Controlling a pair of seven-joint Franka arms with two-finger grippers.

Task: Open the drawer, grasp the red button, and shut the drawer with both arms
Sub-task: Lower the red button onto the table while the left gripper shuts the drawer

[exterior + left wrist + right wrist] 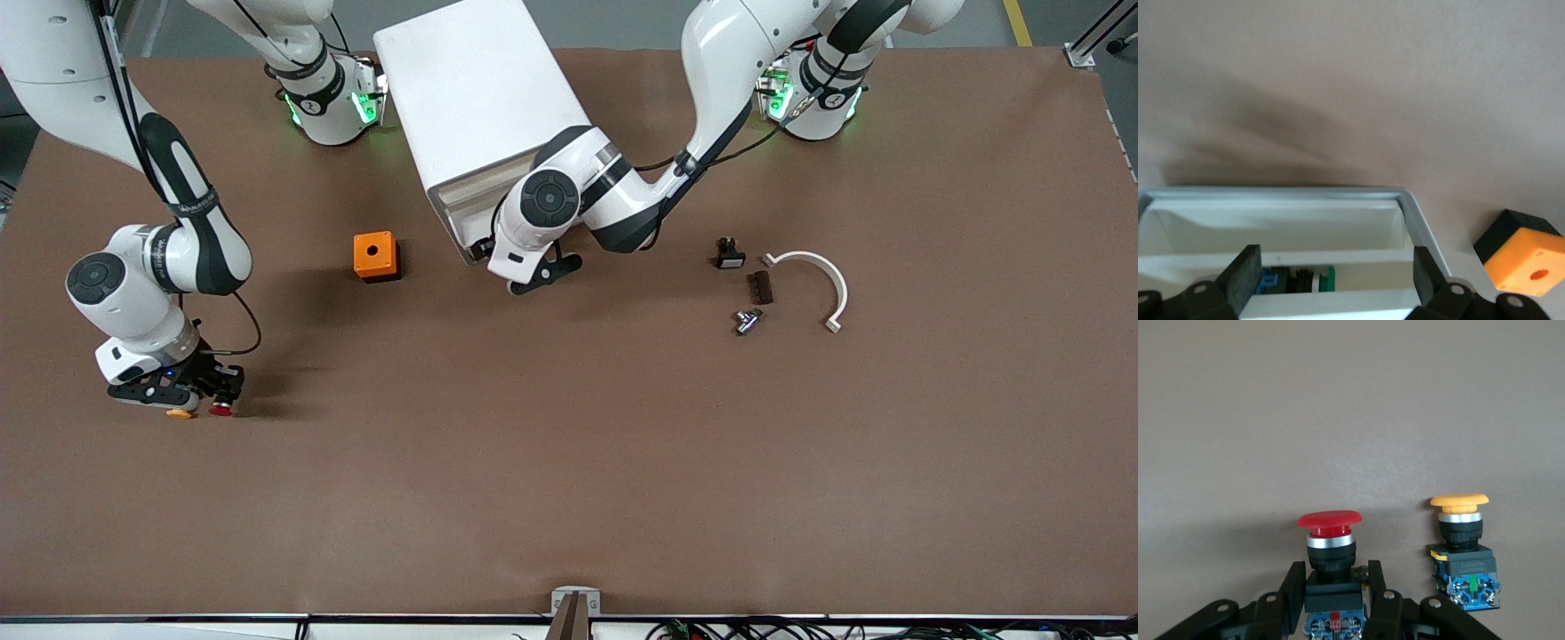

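The white cabinet (pixel 480 107) stands near the arms' bases, its drawers (pixel 462 212) facing the front camera. My left gripper (pixel 538 276) is open at the drawer fronts. In the left wrist view its fingers (pixel 1245 273) stand wide on either side of white drawer edges (pixel 1271 257). I cannot tell which drawer it is at. A button with a green cap (pixel 1328 279) lies in one drawer. My right gripper (pixel 209 396) is low at the right arm's end of the table. It is shut (pixel 1335 577) on the black body of the red button (pixel 1329 520), which also shows in the front view (pixel 220 409).
A yellow-capped button (pixel 180 413) (pixel 1459 501) stands beside the red one. An orange box with a hole (pixel 375 256) (pixel 1525 263) sits beside the cabinet. Toward the left arm's end lie several small dark parts (pixel 731 254) and a white curved piece (pixel 822 280).
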